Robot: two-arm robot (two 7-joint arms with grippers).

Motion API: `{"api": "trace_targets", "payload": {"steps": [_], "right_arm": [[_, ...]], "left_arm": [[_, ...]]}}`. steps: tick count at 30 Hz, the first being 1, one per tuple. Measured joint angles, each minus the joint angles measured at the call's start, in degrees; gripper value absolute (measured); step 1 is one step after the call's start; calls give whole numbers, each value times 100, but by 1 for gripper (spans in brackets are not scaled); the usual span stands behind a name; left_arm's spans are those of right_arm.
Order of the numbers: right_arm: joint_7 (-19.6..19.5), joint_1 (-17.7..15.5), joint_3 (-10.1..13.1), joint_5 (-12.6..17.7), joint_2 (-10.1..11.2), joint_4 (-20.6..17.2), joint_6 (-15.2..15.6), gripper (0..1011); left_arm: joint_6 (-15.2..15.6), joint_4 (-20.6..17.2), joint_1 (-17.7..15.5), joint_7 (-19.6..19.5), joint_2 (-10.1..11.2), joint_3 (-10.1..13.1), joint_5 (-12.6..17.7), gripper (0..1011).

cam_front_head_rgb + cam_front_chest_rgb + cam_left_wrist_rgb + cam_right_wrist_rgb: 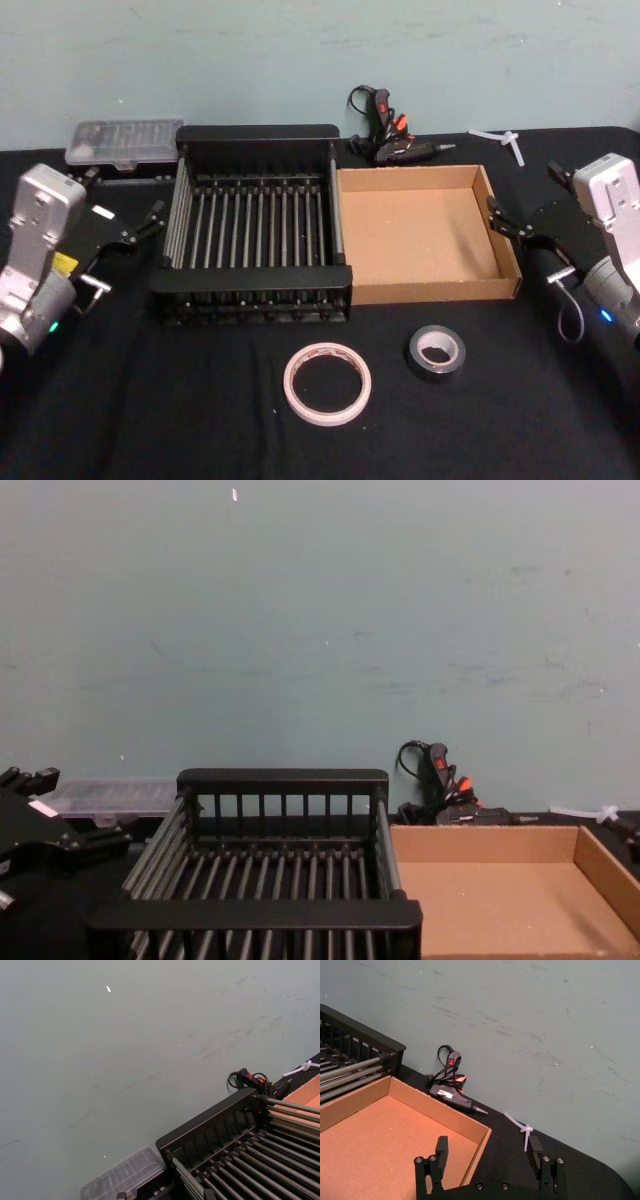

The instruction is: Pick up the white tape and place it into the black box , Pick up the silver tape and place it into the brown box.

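The white tape (pixel 327 383) lies flat on the black cloth near the table's front, in front of the black box (pixel 250 274). To its right, a little farther back, lies the silver tape (pixel 436 351), in front of the brown box (pixel 425 240). Both boxes stand side by side at mid-table with nothing inside them. My left gripper (pixel 145 225) hovers open at the left side of the black box (pixel 282 778). My right gripper (pixel 489 1147) is open beside the far right corner of the brown box (pixel 380 1135), with nothing between its fingers.
A clear plastic organiser case (pixel 125 143) sits at the back left beside the crate. A glue gun with its cord (pixel 390 135) and a white zip tie (pixel 505 140) lie at the back by the green wall. Bare cloth surrounds both tapes.
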Motion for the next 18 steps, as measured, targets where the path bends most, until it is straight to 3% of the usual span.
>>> {"api": "trace_targets", "payload": {"steps": [18], "right_arm": [[0,0,0,0,0,0,0,1002]], "left_arm": [[0,0,0,0,0,0,0,1001]]}}
